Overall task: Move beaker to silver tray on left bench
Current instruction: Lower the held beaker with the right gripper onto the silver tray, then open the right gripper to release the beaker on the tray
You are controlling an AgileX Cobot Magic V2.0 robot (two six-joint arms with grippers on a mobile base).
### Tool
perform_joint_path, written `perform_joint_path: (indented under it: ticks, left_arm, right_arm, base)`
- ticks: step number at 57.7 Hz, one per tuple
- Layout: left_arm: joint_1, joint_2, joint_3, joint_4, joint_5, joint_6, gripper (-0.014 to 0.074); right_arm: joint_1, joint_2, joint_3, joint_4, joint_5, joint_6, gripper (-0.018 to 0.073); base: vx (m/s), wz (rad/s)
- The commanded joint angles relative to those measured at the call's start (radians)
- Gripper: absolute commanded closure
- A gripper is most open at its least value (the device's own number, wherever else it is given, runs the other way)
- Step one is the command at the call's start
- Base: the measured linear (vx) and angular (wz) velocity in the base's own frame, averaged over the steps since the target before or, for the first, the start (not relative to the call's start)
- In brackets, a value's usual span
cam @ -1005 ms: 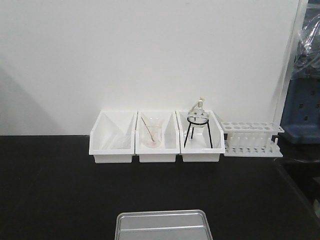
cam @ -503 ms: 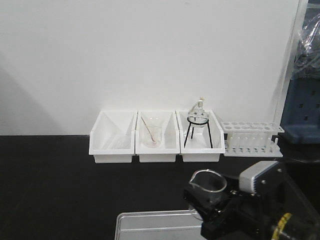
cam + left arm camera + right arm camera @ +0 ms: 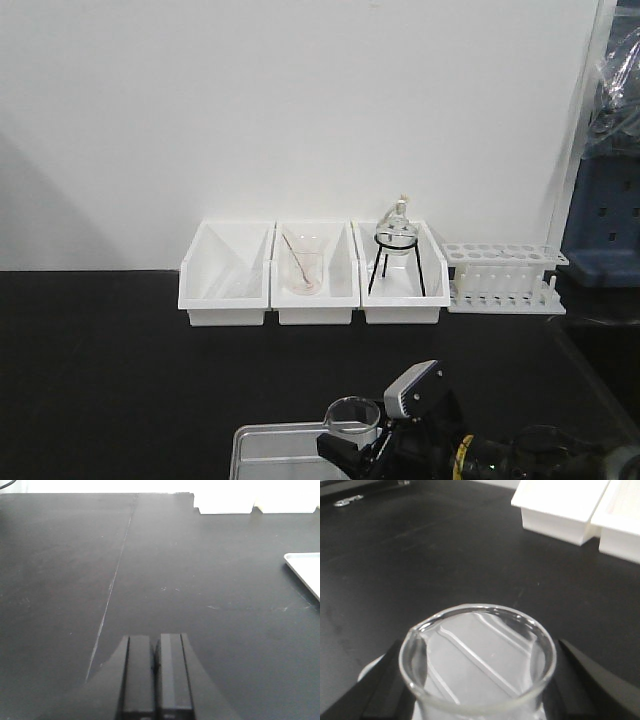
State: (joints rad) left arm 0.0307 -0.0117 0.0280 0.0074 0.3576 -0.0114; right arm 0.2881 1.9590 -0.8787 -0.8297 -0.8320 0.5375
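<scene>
The clear empty beaker (image 3: 354,415) is held upright in my right gripper (image 3: 362,448), over the far right part of the silver tray (image 3: 272,446) on the black bench (image 3: 100,380). In the right wrist view the beaker (image 3: 478,660) fills the space between the black fingers (image 3: 585,677), and the tray's ribs show through its glass. My left gripper (image 3: 155,652) is shut and empty, low over bare bench top, with a corner of the silver tray (image 3: 305,570) at its right.
Three white bins (image 3: 313,275) stand at the wall: the middle one holds a pinkish glass vessel with a rod (image 3: 303,270), the right one a round flask on a black tripod (image 3: 396,250). A white tube rack (image 3: 503,278) stands to their right.
My right arm has come into view with the beaker, then moved left and down, bringing the beaker lower over the tray's far right part.
</scene>
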Motion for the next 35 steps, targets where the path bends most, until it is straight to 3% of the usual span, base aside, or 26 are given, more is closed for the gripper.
perform_joint_path:
  ticks: [1, 23, 35]
  left_arm:
    - [-0.005, -0.016, 0.028, -0.007, -0.078, -0.006, 0.0595]
    - [-0.005, -0.016, 0.028, -0.007, -0.078, -0.006, 0.0595]
    - [-0.005, -0.016, 0.028, -0.007, -0.078, -0.006, 0.0595]
  right_arm:
    - [0.000, -0.002, -0.051, 0.025, -0.101, -0.010, 0.0564]
    - [0.000, 0.126, -0.121, 0.042, -0.141, -0.037, 0.0547]
    - [0.000, 0.130, -0.121, 0.045, -0.155, -0.094, 0.0399]
  base:
    - [0.00, 0.00]
    - [0.00, 0.00]
    - [0.00, 0.00]
